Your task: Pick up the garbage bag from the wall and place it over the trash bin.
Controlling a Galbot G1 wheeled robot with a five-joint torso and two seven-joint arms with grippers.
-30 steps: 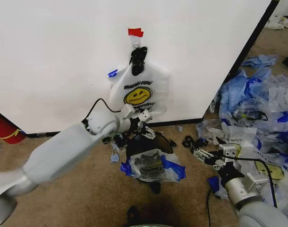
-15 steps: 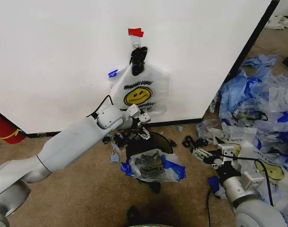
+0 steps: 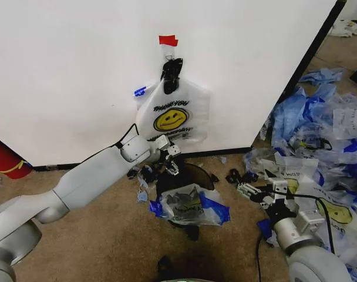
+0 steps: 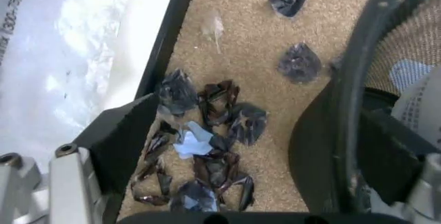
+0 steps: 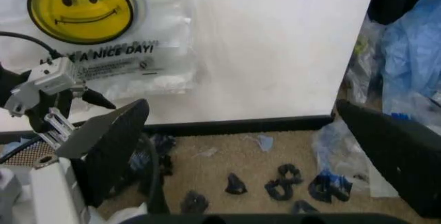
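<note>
the garbage bag (image 3: 172, 111) hangs on the wall, directly above the trash bin (image 3: 187, 188). left hand (image 3: 171, 160), fingers apart, sits at the bin's rim below the bag's bottom edge. right hand (image 3: 249, 191), fingers apart, waits well right of the bin over open carpet.

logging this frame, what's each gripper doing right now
Left gripper: open, holding nothing, low by the wall under the garbage bag.
Right gripper: open, holding nothing, high over the carpet to the right of the trash bin.

Bright, even indoor light with soft shadows; both wrist views are slightly blurred up close.
</note>
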